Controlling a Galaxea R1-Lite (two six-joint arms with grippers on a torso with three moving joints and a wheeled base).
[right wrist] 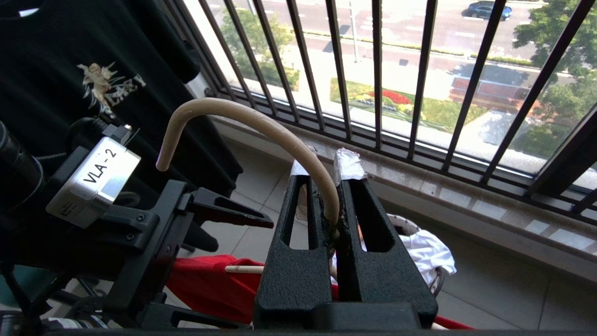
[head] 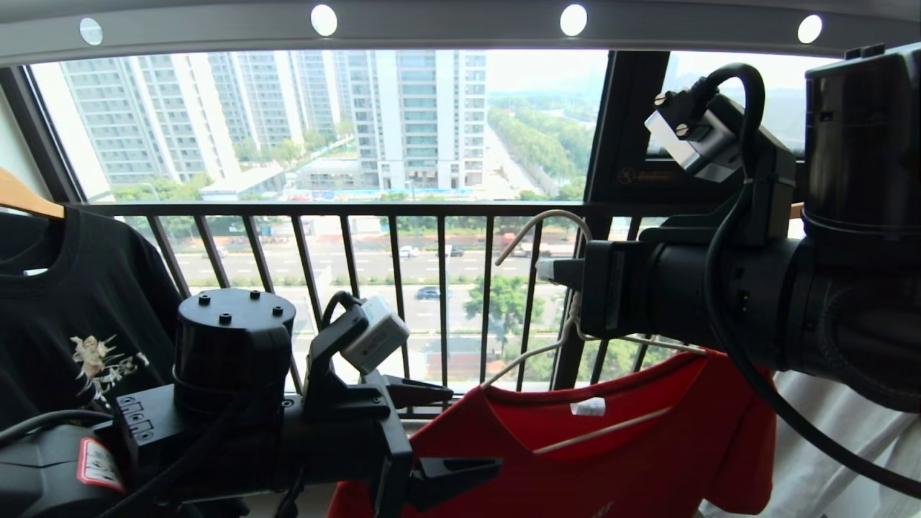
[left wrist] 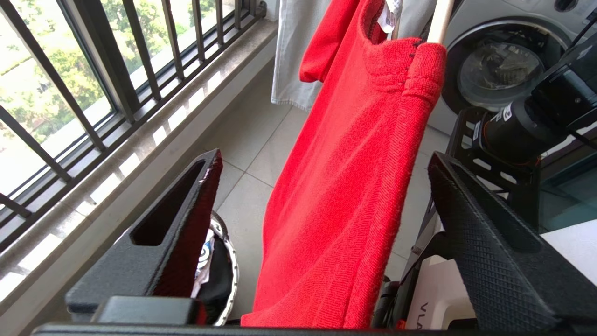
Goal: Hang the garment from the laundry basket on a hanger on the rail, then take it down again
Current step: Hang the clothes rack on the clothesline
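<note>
while clamped on the hanger [right wrist: 261, 122] neck in the right gripper [right wrist: 326, 196], lift slow and keep level so the red shirt [head: 611, 446], hanging below the rail [head: 446, 29], won't slip. keep left gripper [head: 432, 432], jaws wide apart and empty, just beside shirt.

Black arms [head: 719, 302], white "VLA-2" modules [right wrist: 91, 182]

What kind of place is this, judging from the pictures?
Probably a high-rise apartment's enclosed laundry balcony: a black railing of vertical bars facing tower blocks, a grey overhead rail, and a grey front-loading washing machine.
</note>
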